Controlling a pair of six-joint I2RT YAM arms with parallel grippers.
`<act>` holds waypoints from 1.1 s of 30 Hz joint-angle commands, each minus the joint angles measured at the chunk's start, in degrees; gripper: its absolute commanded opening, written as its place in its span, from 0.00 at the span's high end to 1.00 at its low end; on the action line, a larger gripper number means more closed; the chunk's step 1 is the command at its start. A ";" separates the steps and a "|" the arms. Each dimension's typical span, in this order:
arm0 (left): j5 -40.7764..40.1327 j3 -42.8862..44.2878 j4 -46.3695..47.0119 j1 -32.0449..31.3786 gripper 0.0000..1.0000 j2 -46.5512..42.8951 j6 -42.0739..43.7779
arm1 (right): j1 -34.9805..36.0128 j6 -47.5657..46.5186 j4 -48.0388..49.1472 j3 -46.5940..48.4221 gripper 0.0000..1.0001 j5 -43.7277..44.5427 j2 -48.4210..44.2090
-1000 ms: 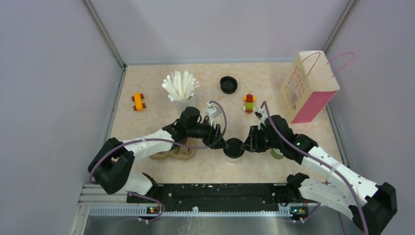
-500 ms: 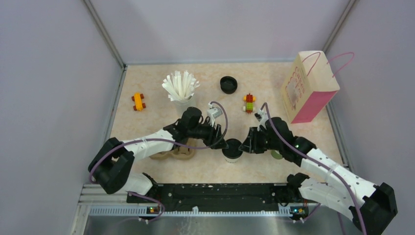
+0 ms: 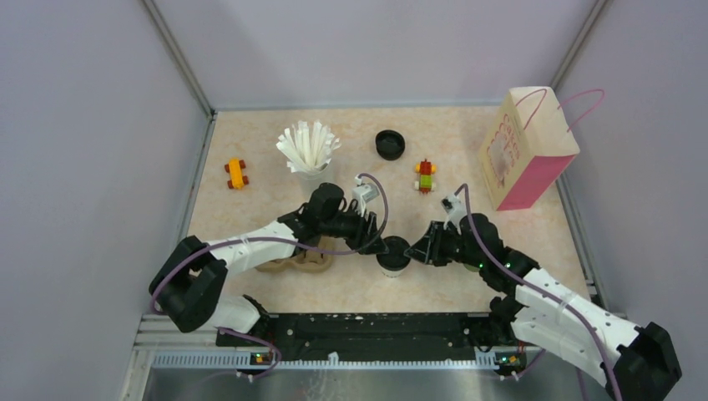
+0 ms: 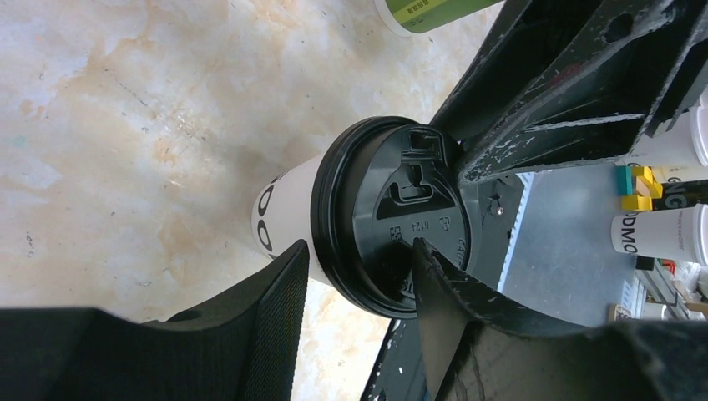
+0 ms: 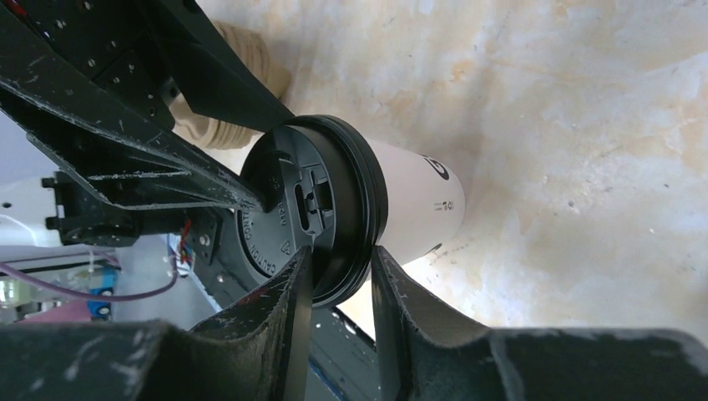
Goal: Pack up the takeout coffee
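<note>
Right between the two hands, the takeout coffee (image 3: 392, 255) is standing on the table (image 3: 351, 288), with both of them working on its black lid (image 4: 392, 209) from opposite sides. What worries me is that nobody has the cup body, it's all lid rim. If either arm lifts or drags sideways, I'd guess the lid pops off or the cup tips and dumps. The fingers are also so crowded over the lid that the two hands could knock each other. The right hand (image 5: 342, 252) is nearly closed. One finger sits on top of the lid and the other is tucked under the rim against the white wall, so it looks clamped on the rim. The left hand (image 4: 359, 246) is a fair bit wider: one finger lies on the lid top, the other just outside the rim by the cup wall. I honestly can't tell if it's squeezing or only straddling. The pink paper bag (image 3: 526, 150) is well beyond the right hand on its outer side, so packing looks a long way off.
</note>
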 commanded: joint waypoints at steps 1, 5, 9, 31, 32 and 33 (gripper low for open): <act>-3.13 0.42 -2.90 -0.44 0.47 -0.91 1.37 | -0.20 1.72 -1.95 -8.19 0.71 -0.06 2.19; -3.86 0.29 -4.19 -0.68 0.49 -1.46 0.67 | -0.25 1.17 0.14 -9.43 0.71 -0.78 3.96; -5.88 0.06 -5.68 -1.02 0.50 -3.32 -2.21 | -0.25 -2.60 -1.03 -4.84 0.71 2.18 6.07; -10.49 0.47 -5.74 -2.16 0.26 -10.30 -7.66 | -2.73 -14.81 -5.68 12.67 0.41 3.36 11.48; -11.38 1.06 -6.34 -2.11 0.24 -10.66 -6.68 | -2.76 -14.67 -6.40 13.25 0.41 3.02 11.07; -12.68 1.69 -7.26 -2.10 0.23 -10.99 -6.04 | -2.76 -14.50 -6.94 13.66 0.40 2.44 10.63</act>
